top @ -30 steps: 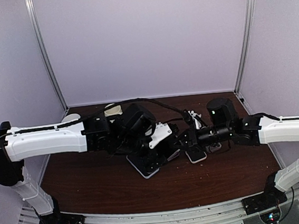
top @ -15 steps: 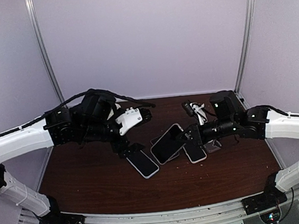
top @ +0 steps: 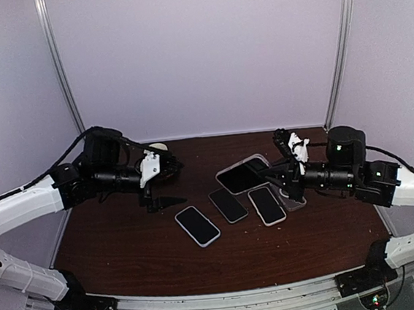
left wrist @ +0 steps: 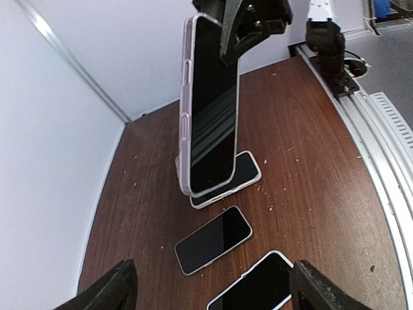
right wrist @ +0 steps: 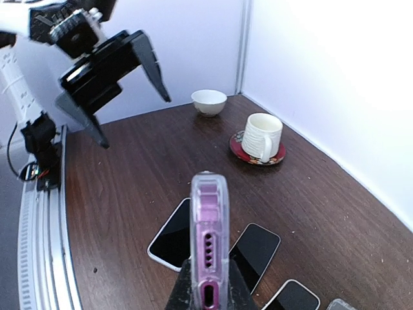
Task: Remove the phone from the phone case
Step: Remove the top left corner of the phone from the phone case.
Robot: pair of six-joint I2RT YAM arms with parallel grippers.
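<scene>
My right gripper (right wrist: pixel 210 287) is shut on the lower end of a phone in a clear phone case (right wrist: pixel 210 239), seen edge-on with purple showing through the case. It holds the phone in the phone case (top: pixel 242 173) tilted above the table, right of centre. The left wrist view shows the phone (left wrist: pixel 210 103) standing upright, its dark screen facing that camera, the case rim (left wrist: pixel 186 97) along its left edge. Well apart on the left side, my left gripper (top: pixel 167 182) hangs open and empty, its fingertips (left wrist: pixel 106 290) at the bottom corners of its own view.
Three bare phones lie flat mid-table (top: pixel 197 225) (top: pixel 228 205) (top: pixel 267 205). An empty clear case (top: pixel 296 202) lies under my right arm. A white bowl (right wrist: pixel 209 101) and a white mug (right wrist: pixel 261 135) on a red saucer (right wrist: pixel 248 155) stand near the back-left corner.
My left arm has drawn back to the left, away from the cased phone, jaws wide. The right gripper has carried the phone up and to the right.
</scene>
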